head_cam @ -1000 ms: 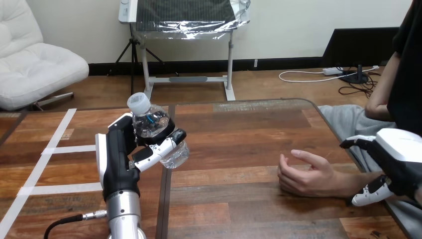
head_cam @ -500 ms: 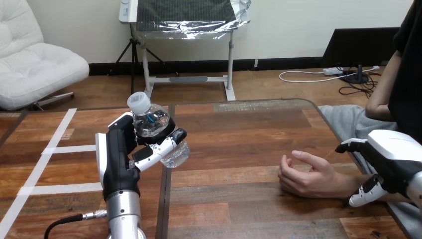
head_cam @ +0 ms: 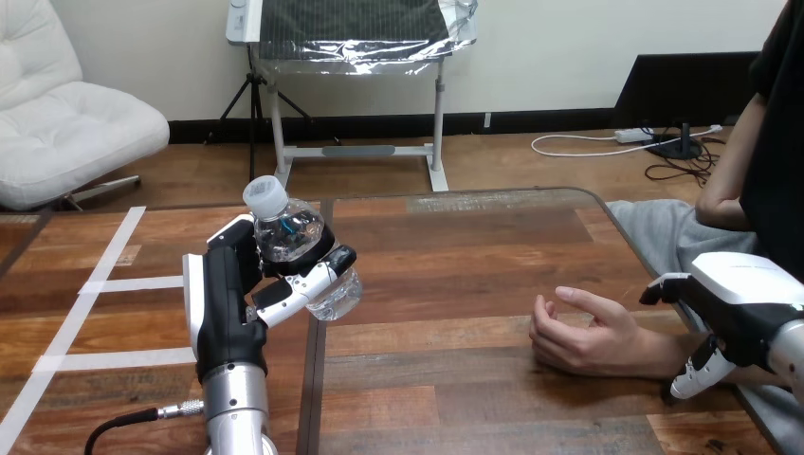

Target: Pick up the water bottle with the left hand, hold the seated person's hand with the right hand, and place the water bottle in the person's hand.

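Observation:
My left hand (head_cam: 224,305) is raised above the table's left half and shut on a clear water bottle (head_cam: 288,236) with a white cap, which it holds slightly tilted. The person's hand (head_cam: 582,337) rests on the table (head_cam: 455,256) at the right, palm turned sideways and fingers loosely curled. My right hand (head_cam: 749,301) hovers open at the person's forearm just behind the wrist. Its fingers (head_cam: 656,291) reach over the forearm and its thumb (head_cam: 689,380) hangs on the near side, neither closed on it.
White tape lines (head_cam: 104,284) cross the table's left part. A dark seam (head_cam: 313,379) runs down the table beside my left arm. The person sits at the right edge, their other arm (head_cam: 730,190) held back off the table.
My right hand has sunk a little and rolled, its fingers lower over the person's forearm. The left hand, the bottle and the person's hand have stayed put.

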Robot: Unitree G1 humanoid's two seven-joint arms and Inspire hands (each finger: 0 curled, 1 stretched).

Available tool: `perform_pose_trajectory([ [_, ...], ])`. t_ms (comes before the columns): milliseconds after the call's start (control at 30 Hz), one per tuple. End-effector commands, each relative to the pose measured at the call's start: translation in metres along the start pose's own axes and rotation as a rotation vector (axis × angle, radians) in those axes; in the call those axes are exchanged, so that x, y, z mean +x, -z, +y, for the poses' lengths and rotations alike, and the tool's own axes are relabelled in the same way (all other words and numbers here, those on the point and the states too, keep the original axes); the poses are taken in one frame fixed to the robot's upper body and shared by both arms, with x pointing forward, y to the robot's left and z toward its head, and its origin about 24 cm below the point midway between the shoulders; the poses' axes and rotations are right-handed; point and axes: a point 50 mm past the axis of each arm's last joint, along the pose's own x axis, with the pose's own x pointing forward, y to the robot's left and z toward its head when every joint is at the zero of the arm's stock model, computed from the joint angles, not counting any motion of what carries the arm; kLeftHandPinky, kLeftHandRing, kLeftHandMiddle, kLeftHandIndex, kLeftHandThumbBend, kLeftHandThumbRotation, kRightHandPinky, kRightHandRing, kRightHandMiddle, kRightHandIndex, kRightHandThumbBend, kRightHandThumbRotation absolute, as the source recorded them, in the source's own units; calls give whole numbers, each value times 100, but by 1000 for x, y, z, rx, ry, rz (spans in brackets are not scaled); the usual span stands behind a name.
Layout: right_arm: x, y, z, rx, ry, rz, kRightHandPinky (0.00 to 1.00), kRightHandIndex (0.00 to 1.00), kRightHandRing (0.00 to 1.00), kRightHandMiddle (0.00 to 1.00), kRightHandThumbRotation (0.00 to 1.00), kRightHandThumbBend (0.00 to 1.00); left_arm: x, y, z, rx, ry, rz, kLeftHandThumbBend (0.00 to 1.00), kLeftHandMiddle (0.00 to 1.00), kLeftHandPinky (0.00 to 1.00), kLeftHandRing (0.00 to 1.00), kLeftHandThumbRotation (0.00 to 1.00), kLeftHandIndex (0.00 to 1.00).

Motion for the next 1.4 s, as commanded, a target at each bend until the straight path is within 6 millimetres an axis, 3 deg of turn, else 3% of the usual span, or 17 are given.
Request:
perform_pose_trajectory([
  [0, 8, -2, -29, -65, 66, -12, 75, 80, 82, 83, 0, 79, 14, -28, -2, -39, -4, -145, 69, 45, 39, 42, 0, 47],
  [700, 22, 3, -26, -87, -49, 42, 77, 83, 85, 86, 5, 73, 14, -30, -1, -37, -6, -146, 68, 45, 39, 42, 0, 47],
  [1367, 28, 8, -25, -73, -77, 74, 66, 80, 79, 84, 5, 75, 14, -29, -2, -38, -5, -145, 68, 45, 39, 42, 0, 47],
])
